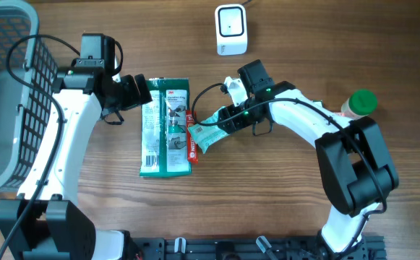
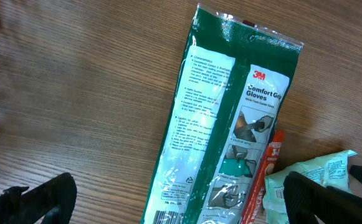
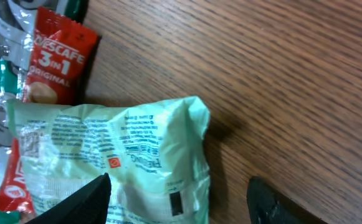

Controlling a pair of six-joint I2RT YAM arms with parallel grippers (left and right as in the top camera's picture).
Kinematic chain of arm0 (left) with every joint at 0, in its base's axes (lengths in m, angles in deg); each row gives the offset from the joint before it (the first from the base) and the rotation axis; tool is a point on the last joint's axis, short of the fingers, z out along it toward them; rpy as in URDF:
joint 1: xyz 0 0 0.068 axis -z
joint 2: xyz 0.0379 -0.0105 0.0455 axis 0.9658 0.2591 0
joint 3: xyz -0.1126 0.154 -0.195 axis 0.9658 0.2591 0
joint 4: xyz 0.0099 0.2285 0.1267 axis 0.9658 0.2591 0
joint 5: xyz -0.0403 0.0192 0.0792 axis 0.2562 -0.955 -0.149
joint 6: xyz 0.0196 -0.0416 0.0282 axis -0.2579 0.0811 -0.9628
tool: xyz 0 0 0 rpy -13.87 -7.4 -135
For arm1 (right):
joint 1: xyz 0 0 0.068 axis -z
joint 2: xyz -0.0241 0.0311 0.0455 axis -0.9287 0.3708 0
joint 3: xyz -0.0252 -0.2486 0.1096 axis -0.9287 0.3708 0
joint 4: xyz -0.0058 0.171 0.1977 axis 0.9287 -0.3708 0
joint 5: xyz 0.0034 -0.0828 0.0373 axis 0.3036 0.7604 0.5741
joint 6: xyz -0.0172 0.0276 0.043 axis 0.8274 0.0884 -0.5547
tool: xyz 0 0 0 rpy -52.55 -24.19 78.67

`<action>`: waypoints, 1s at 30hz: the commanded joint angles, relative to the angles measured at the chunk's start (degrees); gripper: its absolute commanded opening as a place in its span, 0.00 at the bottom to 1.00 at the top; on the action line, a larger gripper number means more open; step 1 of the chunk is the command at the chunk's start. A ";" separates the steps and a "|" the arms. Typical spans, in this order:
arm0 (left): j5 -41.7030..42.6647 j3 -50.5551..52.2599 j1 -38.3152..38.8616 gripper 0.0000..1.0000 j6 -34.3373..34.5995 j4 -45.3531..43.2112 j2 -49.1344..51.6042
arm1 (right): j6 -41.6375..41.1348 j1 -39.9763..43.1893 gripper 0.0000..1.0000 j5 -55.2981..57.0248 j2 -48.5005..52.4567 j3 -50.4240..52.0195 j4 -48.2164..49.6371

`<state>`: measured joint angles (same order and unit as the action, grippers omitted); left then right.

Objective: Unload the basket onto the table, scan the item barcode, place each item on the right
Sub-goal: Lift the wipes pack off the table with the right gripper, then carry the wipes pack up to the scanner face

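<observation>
Bases of both arms are seen at the near edge of the worktop (image 1: pixel 267 206), each arm bent up and over towards the middle. Three packets are gathered mid-worktop: a green gloves packet (image 1: pixel 165 128) laid flat and lengthwise, a red coffee sachet (image 1: pixel 191 142) against its right edge, and a pale green pouch (image 1: pixel 208 134) lying partly over the sachet. The pouch is judged to be the item to be scanned, since the right fingers (image 3: pixel 84 202) are placed at its right end. They are spread, one at each side of the crumpled end, and bare wood is seen between the pouch and the outer finger, so nothing is pinched. The right arm is folded with its elbow out towards the right edge, the wrist held low, presumably so that the flat pouch can be taken by its end. The left fingers (image 2: pixel 43 199) are spread wide over the far left corner of the gloves packet and nothing is held; that arm is stretched along the left side, beside the grey basket (image 1: pixel 32 72). A green-capped bottle (image 1: pixel 360 102) is stood near the right edge. Farthest off, at the far edge, the white scanner (image 1: pixel 231 30) is set well apart from the pouch, so a lift and carry would be called for
</observation>
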<state>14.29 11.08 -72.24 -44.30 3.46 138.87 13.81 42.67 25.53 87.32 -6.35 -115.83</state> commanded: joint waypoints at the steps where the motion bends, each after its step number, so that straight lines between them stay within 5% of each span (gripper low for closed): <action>1: -0.74 -0.46 0.13 1.00 -0.87 0.00 0.07 | 0.11 -0.28 0.58 -5.05 -0.68 2.49 0.50; 5: -0.74 -0.46 0.13 1.00 -0.87 0.00 0.07 | 0.13 -0.28 0.54 -8.35 -0.68 3.06 0.59; 7: -0.74 -0.46 0.13 1.00 -0.90 0.00 0.07 | 0.15 -0.28 0.31 -9.51 -0.70 3.06 1.16; 10: -0.74 -0.46 0.13 1.00 -0.90 0.00 0.07 | 0.24 0.20 0.14 -11.06 -1.03 2.45 1.31; 18: -0.74 -0.46 0.13 1.00 -0.90 0.00 0.07 | 3.74 6.69 0.04 -28.50 -10.91 0.24 -0.70; 23: -0.74 -0.46 0.13 1.00 -0.90 0.00 0.07 | 14.73 10.08 0.04 -37.29 -20.59 0.24 -8.28; 30: -0.74 -0.46 0.13 1.00 -0.87 0.00 0.07 | 15.47 10.67 0.04 -36.81 -27.87 0.24 -12.57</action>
<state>14.27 11.08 -72.24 -44.30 3.46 138.87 26.33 53.18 -7.87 62.29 -4.75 -128.03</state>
